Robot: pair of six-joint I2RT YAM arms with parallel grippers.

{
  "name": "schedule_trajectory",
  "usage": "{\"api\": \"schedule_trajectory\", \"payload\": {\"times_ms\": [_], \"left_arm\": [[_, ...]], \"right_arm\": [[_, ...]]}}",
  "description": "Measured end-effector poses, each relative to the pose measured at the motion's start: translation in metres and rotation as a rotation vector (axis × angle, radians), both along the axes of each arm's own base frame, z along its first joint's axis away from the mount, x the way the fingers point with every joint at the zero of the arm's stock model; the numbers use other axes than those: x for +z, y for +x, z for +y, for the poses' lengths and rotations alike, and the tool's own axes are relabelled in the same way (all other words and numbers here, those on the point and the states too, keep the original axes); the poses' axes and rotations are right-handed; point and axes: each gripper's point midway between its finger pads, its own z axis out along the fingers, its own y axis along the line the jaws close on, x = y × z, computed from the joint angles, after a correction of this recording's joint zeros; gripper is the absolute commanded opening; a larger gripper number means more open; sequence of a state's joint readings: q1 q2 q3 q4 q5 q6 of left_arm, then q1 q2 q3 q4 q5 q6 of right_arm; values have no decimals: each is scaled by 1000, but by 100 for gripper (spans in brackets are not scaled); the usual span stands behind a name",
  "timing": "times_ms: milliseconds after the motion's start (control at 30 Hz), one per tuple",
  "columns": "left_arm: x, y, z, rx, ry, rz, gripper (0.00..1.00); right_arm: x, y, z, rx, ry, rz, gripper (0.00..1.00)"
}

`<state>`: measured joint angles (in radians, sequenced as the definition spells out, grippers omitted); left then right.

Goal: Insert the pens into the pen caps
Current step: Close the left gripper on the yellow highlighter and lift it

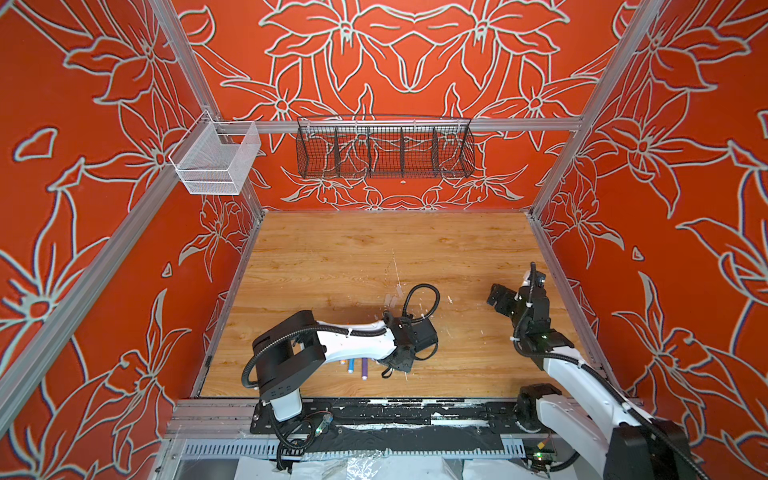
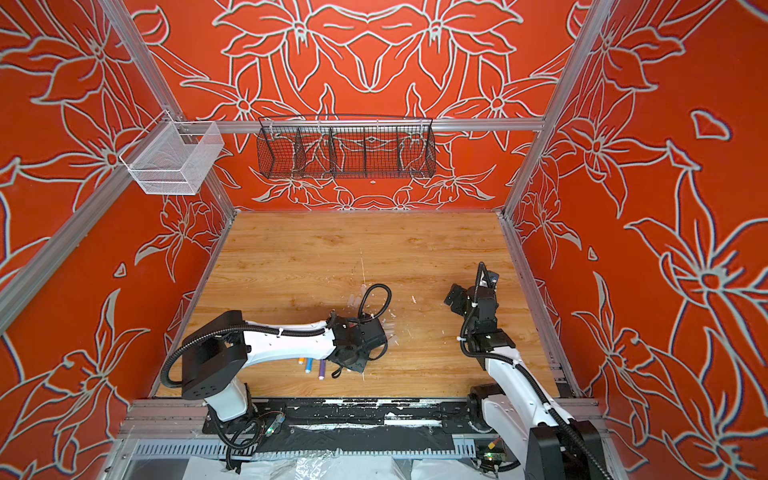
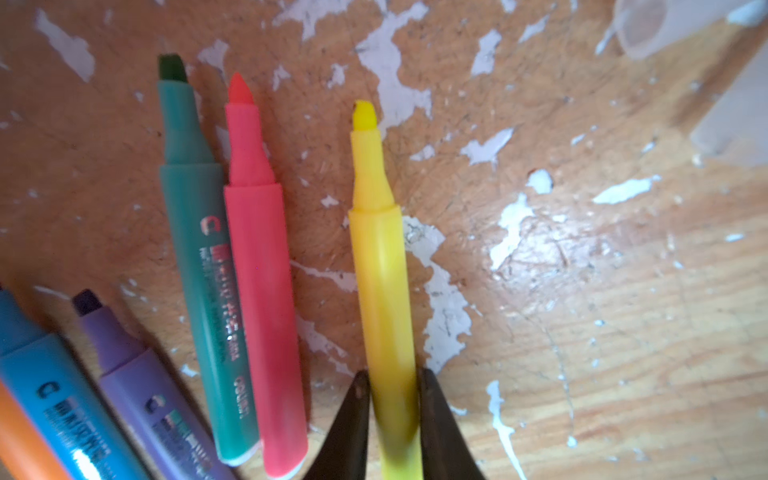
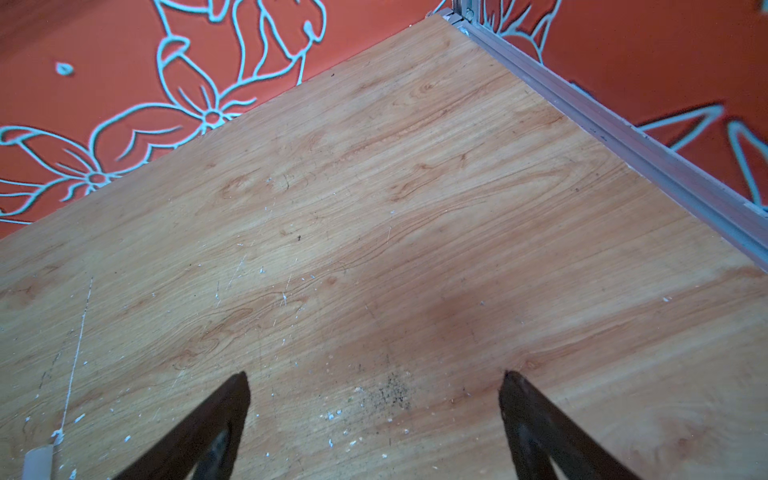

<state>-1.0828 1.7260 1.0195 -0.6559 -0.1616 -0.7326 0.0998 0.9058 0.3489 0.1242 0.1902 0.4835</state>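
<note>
Left jaws clasp the yellow pen [image 3: 384,291], arm [image 1: 357,338] stretched low toward centre.

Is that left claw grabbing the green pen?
No, the left gripper clasps the yellow pen, while the green pen lies free beside the pink pen.

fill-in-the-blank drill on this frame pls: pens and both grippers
1. The left gripper pinches the ____.
2. The green pen lies side by side against the ____.
3. The purple pen lies between the green pen and the ____.
4. The right gripper hangs over bare wood, jaws ____, holding nothing.

Missing: yellow pen; pink pen; blue pen; open
</note>
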Motion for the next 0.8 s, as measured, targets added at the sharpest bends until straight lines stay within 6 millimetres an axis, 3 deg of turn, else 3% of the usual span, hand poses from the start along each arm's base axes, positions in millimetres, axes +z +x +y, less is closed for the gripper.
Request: {"api": "schedule_trajectory", "payload": {"times_ms": [567, 800], "left_arm": [[-2, 10, -6, 24, -7, 23, 25], [-1, 10, -8, 20, -16, 23, 11]], "right_arm": [[0, 0, 0, 0, 0, 0, 96], [0, 0, 0, 0, 0, -1, 96]]}}
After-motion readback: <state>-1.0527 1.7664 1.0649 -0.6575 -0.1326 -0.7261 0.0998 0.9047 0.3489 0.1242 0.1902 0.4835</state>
